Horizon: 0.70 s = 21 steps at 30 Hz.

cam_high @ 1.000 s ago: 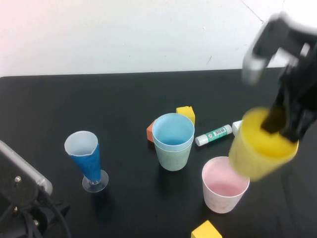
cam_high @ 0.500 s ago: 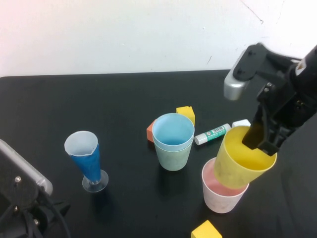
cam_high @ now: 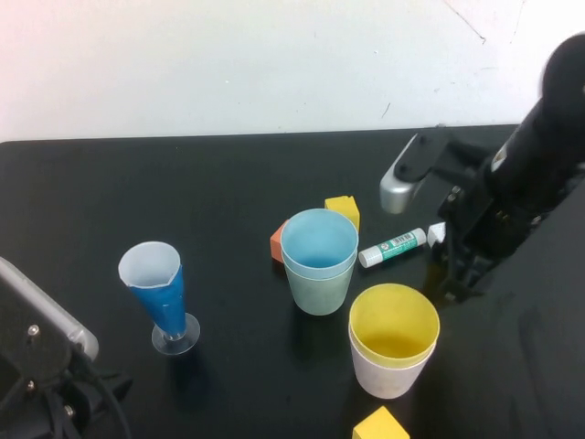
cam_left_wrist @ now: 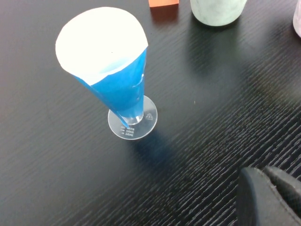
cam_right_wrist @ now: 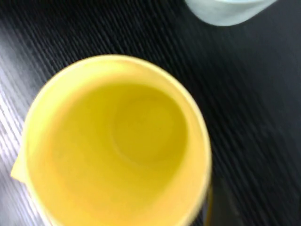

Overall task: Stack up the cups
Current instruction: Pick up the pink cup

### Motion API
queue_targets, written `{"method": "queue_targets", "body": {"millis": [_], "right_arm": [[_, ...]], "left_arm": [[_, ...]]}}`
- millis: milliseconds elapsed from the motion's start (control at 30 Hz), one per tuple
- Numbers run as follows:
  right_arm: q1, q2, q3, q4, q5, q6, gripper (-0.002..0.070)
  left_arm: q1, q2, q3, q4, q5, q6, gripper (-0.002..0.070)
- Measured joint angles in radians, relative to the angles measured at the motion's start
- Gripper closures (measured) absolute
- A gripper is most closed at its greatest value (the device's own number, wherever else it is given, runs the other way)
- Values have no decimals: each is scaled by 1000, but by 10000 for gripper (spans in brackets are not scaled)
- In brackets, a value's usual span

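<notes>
The yellow cup (cam_high: 393, 322) sits nested upright in the pale pink cup (cam_high: 384, 375) at the front right. The light blue cup (cam_high: 319, 242) sits nested in the sage green cup (cam_high: 320, 293) at the table's middle. My right gripper (cam_high: 452, 282) is just right of the yellow cup, apart from it and open. In the right wrist view the yellow cup (cam_right_wrist: 117, 150) takes up the left and middle of the picture. My left gripper (cam_left_wrist: 273, 187) is shut and empty at the front left, near the blue-and-white cone glass (cam_left_wrist: 110, 70). The green cup's base (cam_left_wrist: 218, 9) shows in the left wrist view.
The cone glass (cam_high: 157, 283) stands at the left. A glue stick (cam_high: 395, 248), a yellow block (cam_high: 343, 208) and an orange block (cam_high: 277, 242) lie behind the cups. Another yellow block (cam_high: 380, 425) lies at the front edge.
My right gripper carried the yellow cup left and down, set it into the pink cup and let go. The gripper then drew back to the right. The left arm has not moved.
</notes>
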Motion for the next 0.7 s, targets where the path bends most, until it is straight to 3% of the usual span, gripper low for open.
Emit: {"method": "queue_targets", "body": {"millis": [167,333,700], "right_arm": [[0,119,0,53,14,0,347],[0,167,0,68,41,0,425],[0,-2,-151,-43,105,57,542]], "left_arm": [[0,0,0,-1,0,0,676],[0,0,0,-2,26,0,676],[0,0,0,-5,43,1,676]]}}
